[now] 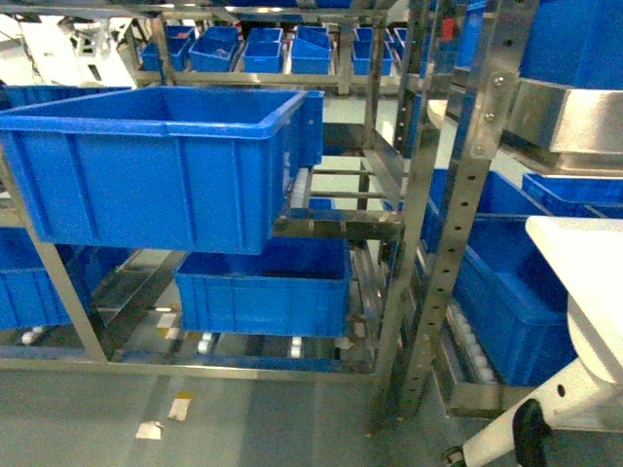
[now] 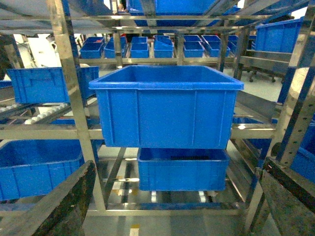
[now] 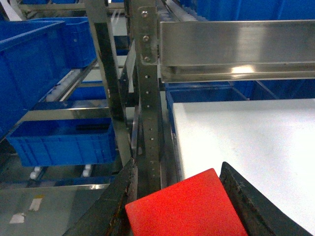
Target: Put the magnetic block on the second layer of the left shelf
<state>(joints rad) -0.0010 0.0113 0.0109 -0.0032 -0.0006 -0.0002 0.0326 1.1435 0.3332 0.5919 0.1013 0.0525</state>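
Right gripper (image 3: 182, 206) clamps magnetic block (image 3: 184, 206) at bottom centre of right wrist view, flat red face up, no long axis visible. Perforated upright (image 3: 150, 98) just left of block; white tabletop (image 3: 246, 137) to right. Left gripper (image 2: 172, 206) fingers spread apart, empty. Large blue crate (image 2: 167, 105) on left shelf second layer (image 1: 336, 226) centre frame, top open; smaller crate (image 2: 182, 169) below.

Found no readable text, label, brand, number or sign in any view. Saw only small pale scraps (image 1: 165, 416) on the floor below the racking, too blurred to tell whether printed. Noted plain, unmarked faces on the blue crates (image 2: 166, 110).
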